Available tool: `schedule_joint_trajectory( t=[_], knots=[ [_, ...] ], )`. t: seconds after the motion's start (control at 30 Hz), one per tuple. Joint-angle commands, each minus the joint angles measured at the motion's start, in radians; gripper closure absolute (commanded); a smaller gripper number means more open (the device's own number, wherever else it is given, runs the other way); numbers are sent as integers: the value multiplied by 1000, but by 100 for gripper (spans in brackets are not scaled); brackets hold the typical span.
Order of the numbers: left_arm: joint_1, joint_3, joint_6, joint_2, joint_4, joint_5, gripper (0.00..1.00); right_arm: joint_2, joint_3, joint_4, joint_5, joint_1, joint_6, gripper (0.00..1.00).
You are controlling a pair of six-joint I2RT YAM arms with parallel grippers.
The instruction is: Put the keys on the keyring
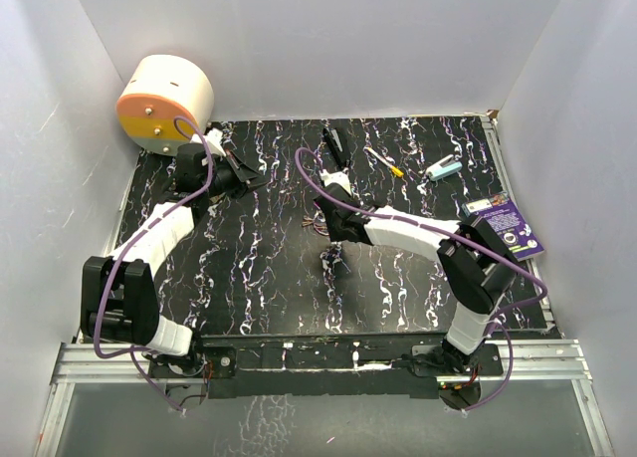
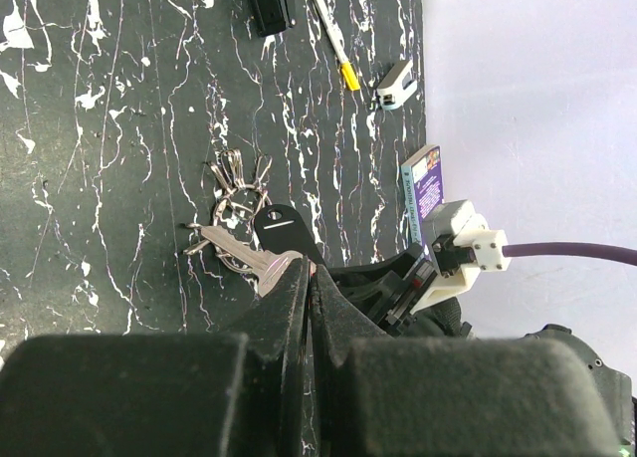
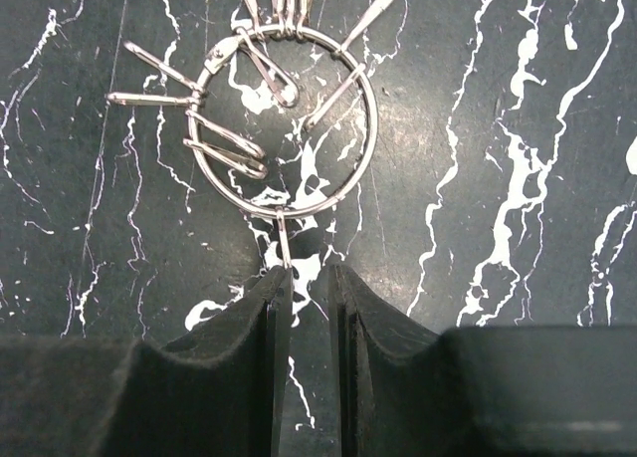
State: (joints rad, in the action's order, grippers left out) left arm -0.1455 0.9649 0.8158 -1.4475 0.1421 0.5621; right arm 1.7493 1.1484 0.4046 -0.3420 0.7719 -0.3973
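Thin round silvery wire keyring [image 3: 373, 128] flat on the black, white-veined counter [image 3: 518, 308], about mid-counter, with small silvery wire clips [image 2: 244, 250] bunched at its rim. Right end effector [image 3: 311, 278] just beside the ring, fingers slightly spread, a thin silvery strip from the ring touching one fingertip. Left end effector [image 2: 309, 275] pressed together, at the far left, well apart from the ring.

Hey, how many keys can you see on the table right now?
2: a silvery key lying at the keyring, and a black-headed key just beside it. More may be hidden under the right arm.
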Motion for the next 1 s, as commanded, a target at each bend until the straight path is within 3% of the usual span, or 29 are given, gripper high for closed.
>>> schedule_joint_trajectory(
  t=[0.0, 0.67, 0.83, 0.97],
  knots=[
    [10, 2, -2, 22, 23, 24, 100, 21, 7, -77, -14, 1, -14, 73],
    [23, -12, 0, 32, 34, 18, 100, 86, -35, -141, -7, 1, -8, 74],
    [27, -14, 0, 35, 36, 18, 100, 90, -47, -148, -10, 1, -11, 90],
    [31, -19, 2, 37, 43, 16, 100, 78, -55, -130, -23, 2, -18, 92]
  ],
)
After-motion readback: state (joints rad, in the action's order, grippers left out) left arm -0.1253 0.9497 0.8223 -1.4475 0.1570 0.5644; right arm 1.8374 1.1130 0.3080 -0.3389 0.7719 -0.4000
